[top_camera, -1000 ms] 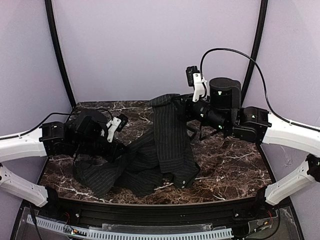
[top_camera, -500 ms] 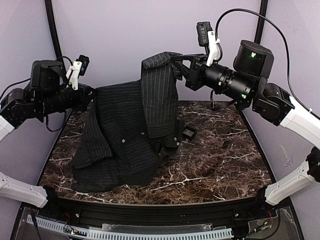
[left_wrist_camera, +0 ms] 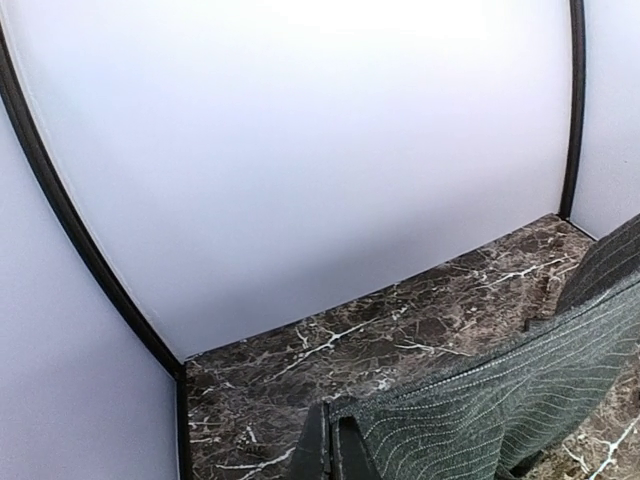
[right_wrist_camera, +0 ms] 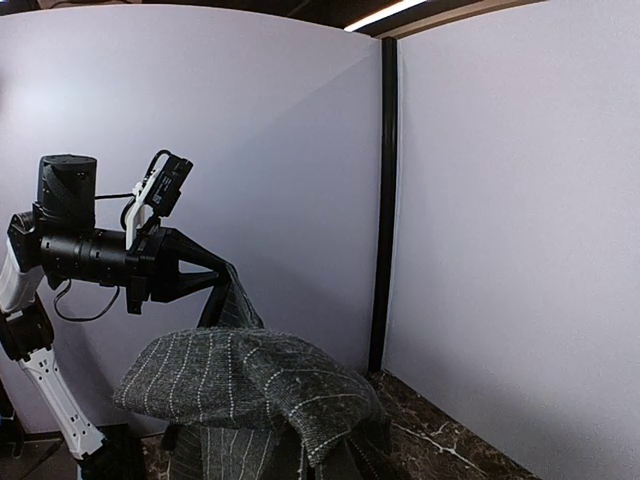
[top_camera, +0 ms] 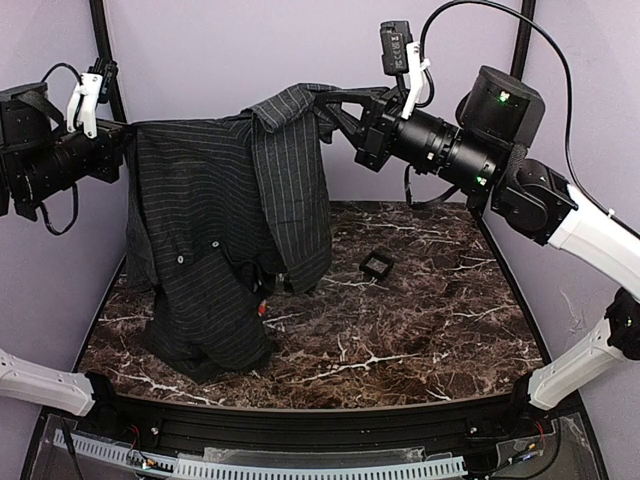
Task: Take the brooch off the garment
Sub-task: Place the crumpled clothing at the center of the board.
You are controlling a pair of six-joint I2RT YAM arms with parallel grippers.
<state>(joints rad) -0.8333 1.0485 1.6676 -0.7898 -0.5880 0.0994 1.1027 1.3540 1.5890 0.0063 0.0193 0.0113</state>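
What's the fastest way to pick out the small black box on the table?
Start at the dark marble table, whose left half is covered by the hanging black pinstriped garment. Just right of the garment's lower edge, apart from it on bare marble, lies the box. Unlike the soft striped cloth, it is small, square, plain black and flat.

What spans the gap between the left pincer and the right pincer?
The black pinstriped garment, gripped by left pincer and right pincer, hangs there; top view shows it.
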